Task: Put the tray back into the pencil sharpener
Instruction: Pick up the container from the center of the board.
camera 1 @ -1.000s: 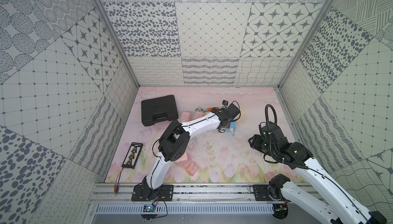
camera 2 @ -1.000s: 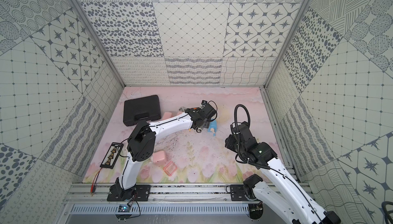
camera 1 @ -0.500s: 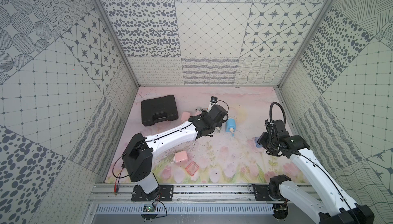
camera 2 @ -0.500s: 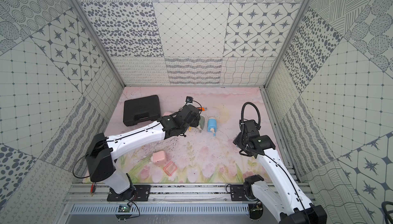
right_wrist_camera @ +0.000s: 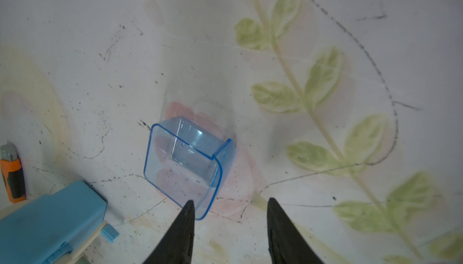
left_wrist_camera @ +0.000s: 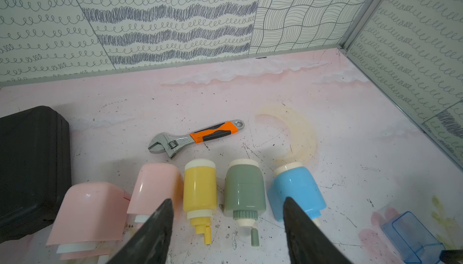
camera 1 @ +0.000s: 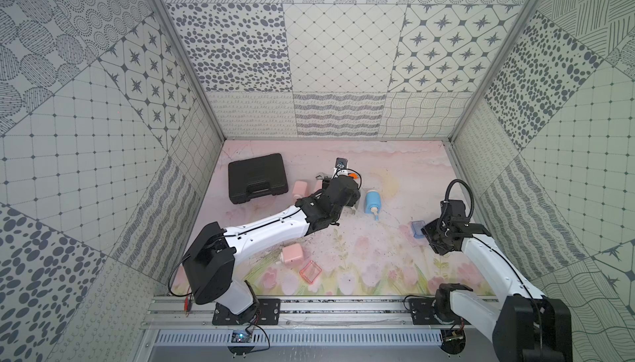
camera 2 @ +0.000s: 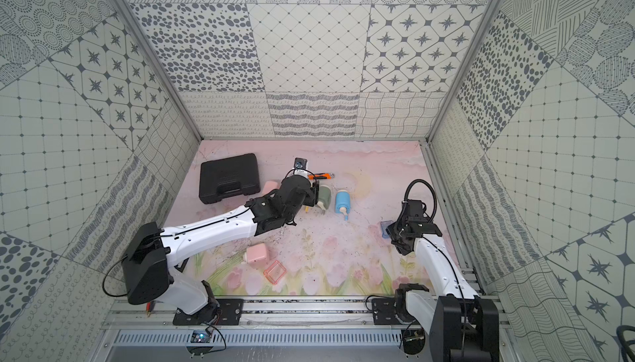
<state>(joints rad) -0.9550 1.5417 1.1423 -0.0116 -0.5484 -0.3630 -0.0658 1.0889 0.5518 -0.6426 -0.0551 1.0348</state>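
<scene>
The tray (right_wrist_camera: 185, 165) is a clear blue plastic box lying loose on the mat at the right, seen in both top views (camera 1: 418, 229) (camera 2: 386, 228). My right gripper (right_wrist_camera: 231, 200) is open just beside it, one fingertip (right_wrist_camera: 188, 212) overlapping the tray's near corner, nothing between the jaws. The blue pencil sharpener (camera 1: 372, 201) (left_wrist_camera: 295, 190) lies on its side mid-table, crank toward the front. My left gripper (left_wrist_camera: 228, 200) is open above the row of sharpeners, over the yellow and green ones, holding nothing.
Lying in a row are two pink sharpeners (left_wrist_camera: 92, 212) (left_wrist_camera: 155, 190), a yellow one (left_wrist_camera: 199, 187) and a green one (left_wrist_camera: 244, 190). An orange-handled wrench (left_wrist_camera: 195, 136) lies behind them, a black case (camera 1: 257, 177) at back left. Another pink sharpener (camera 1: 292, 253) and a red tray (camera 1: 310, 271) sit near the front.
The left arm's elbow has swung down to the left and its gripper has drawn back from the blue sharpener toward the row's middle. The right arm has shifted right, its gripper staying by the tray.
</scene>
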